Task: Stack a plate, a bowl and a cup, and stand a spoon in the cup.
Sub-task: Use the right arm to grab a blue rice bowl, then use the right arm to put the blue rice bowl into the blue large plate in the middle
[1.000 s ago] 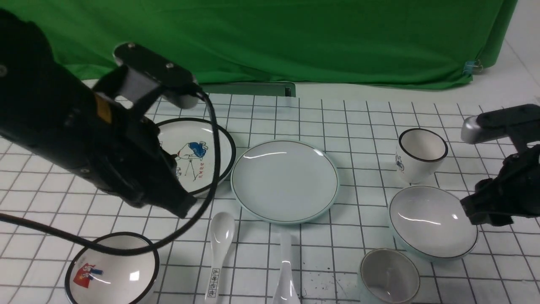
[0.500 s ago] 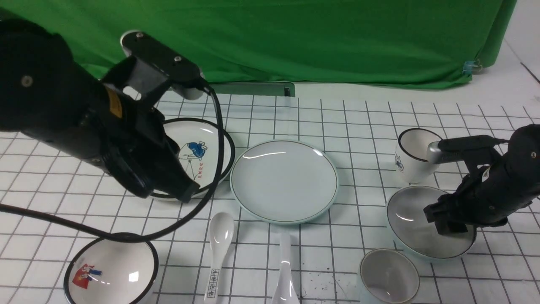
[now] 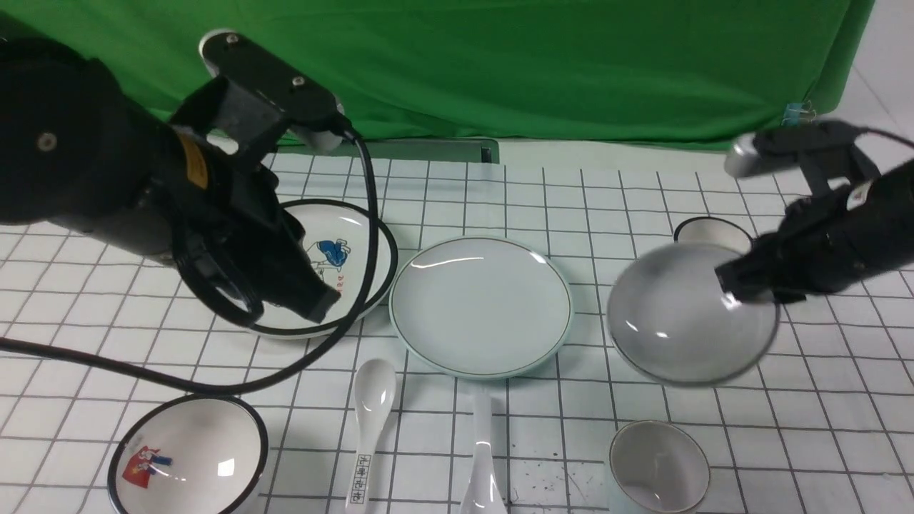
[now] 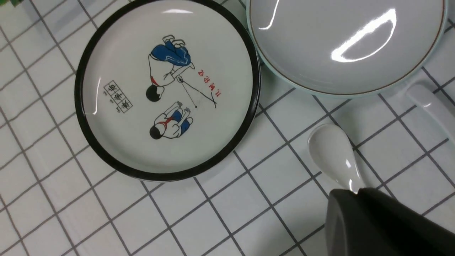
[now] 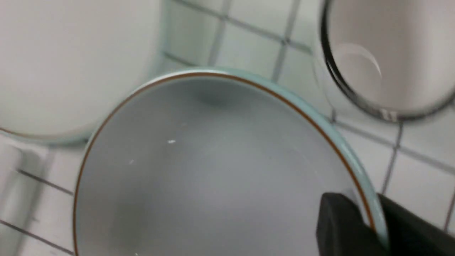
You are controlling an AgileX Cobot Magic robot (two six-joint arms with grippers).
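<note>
Toward the desk's right edge, the front view is showing the right gripper [image 3: 742, 285] pinching the bowl [image 3: 678, 321] by its rim. It is holding the bowl tilted and clear of the desk, between the plate [image 3: 482, 307] at the middle and a black-rimmed cup [image 3: 703, 230]. The cup [image 3: 657, 464] and the spoon [image 3: 484, 457] are waiting at the near edge. The left gripper [image 3: 314, 303] is hanging over a picture plate [image 3: 343, 250] toward the left edge.

The left wrist view is catching 2 dark fingers [image 4: 384, 220], beside a second spoon [image 4: 332, 156], so I can tell that gripper is pressed together.

The right wrist view is showing 2 fingers [image 5: 341, 227] clamping the bowl's rim, 1 inside and 1 outside.

Such a 1-sided pinch is probably letting the bowl sag. A good placement likely means travelling slowly, levelling the bowl over the plate's middle, and lowering until its foot is sitting flat before releasing.

Compared with 0.5 s earlier, the bowl is no longer resting on the desk nearer the right edge. It is now raised and moving toward the plate, while the left arm is hardly shifting.
</note>
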